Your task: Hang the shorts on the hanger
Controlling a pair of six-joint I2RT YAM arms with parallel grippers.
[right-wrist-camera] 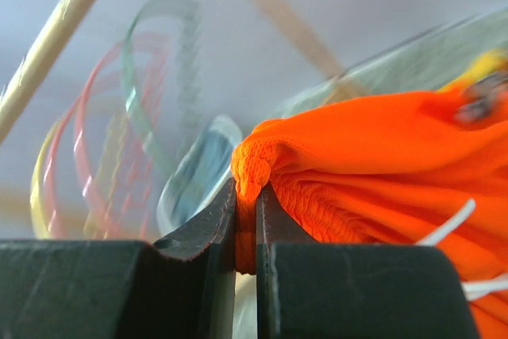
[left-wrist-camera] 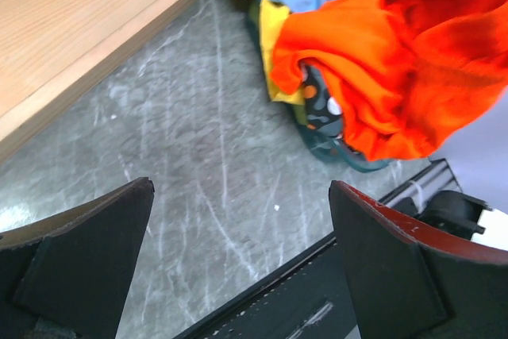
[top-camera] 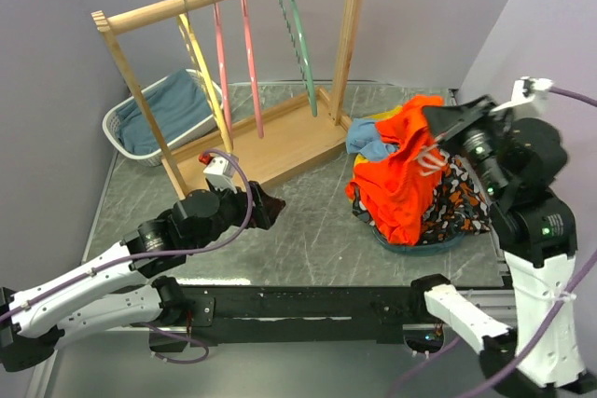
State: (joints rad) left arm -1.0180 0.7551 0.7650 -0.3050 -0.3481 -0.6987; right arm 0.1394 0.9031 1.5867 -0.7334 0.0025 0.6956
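Observation:
The orange-red shorts (top-camera: 403,170) with a white drawstring hang lifted above a clothes pile at the right. My right gripper (top-camera: 437,124) is shut on their bunched waistband edge (right-wrist-camera: 258,176). The mint-green hanger (top-camera: 299,36) hangs at the right end of the wooden rack's rail; it shows blurred in the right wrist view (right-wrist-camera: 163,45). My left gripper (top-camera: 269,206) is open and empty, well above the table left of the pile; the shorts (left-wrist-camera: 397,61) lie beyond its fingertips (left-wrist-camera: 131,212).
A wooden rack (top-camera: 280,142) holds a yellow hanger (top-camera: 201,67) and two pink hangers (top-camera: 247,48). A white basket with blue cloth (top-camera: 163,114) sits at back left. The pile holds a patterned garment (top-camera: 462,202), light blue cloth (top-camera: 368,142) and yellow cloth (left-wrist-camera: 274,33).

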